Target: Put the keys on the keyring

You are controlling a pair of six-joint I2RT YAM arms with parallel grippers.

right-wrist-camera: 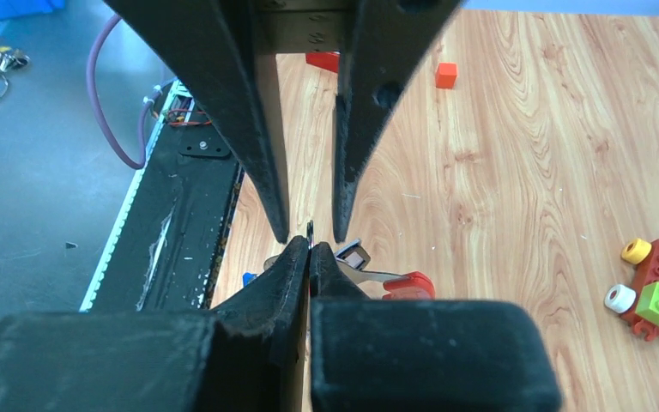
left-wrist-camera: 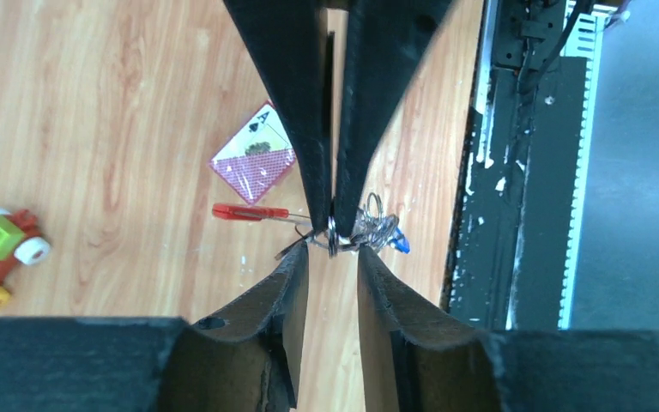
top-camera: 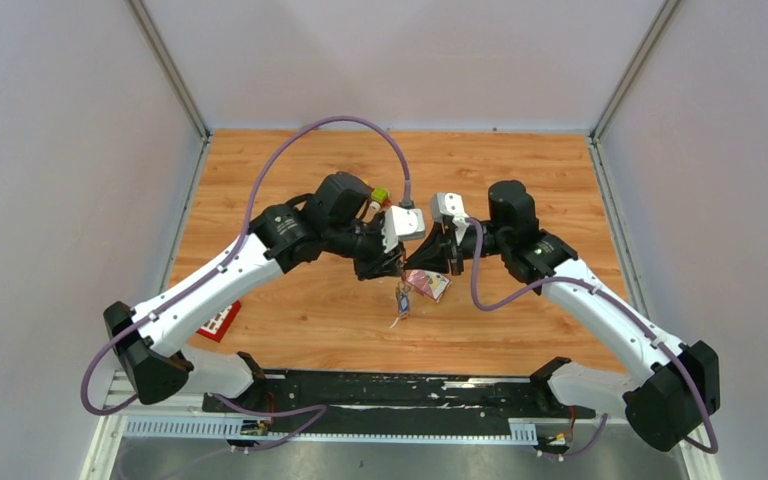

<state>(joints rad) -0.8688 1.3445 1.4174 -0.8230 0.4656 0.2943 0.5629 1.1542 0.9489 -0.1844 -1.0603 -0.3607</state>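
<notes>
The left end effector (left-wrist-camera: 332, 256) is released. Its two fingertips stand apart with the keyring (left-wrist-camera: 333, 239) in the gap between them, and neither pad can be seen touching the metal. Beside the ring a red-headed key (left-wrist-camera: 249, 211) sticks out toward the card (left-wrist-camera: 253, 159). On the other side sits a tangle of silver keys (left-wrist-camera: 379, 230), one with a blue head. The pictures do not show whether any key is already threaded onto the ring. In the overhead view the bunch dangles just below the meeting fingers and appears to be lifted off the desk (left-wrist-camera: 94, 129).

The right end effector (right-wrist-camera: 309, 249) is clenched on the keyring, and a thin sliver of the ring's edge shows between its closed tips.

The step in hand looks like threading, with the right arm as the vice and the left arm doing the work. To do it well, the right grip should be firm and unmoving, so the ring's split does not swing out of reach. The left fingers should close on a single key by its head, not on the ring or the whole tangle. They should then bring the key's hole to the split with small, slow moves. The four fingertips are crowded together, so a wide sweep risks knocking the ring loose or jamming tip against tip.
</notes>
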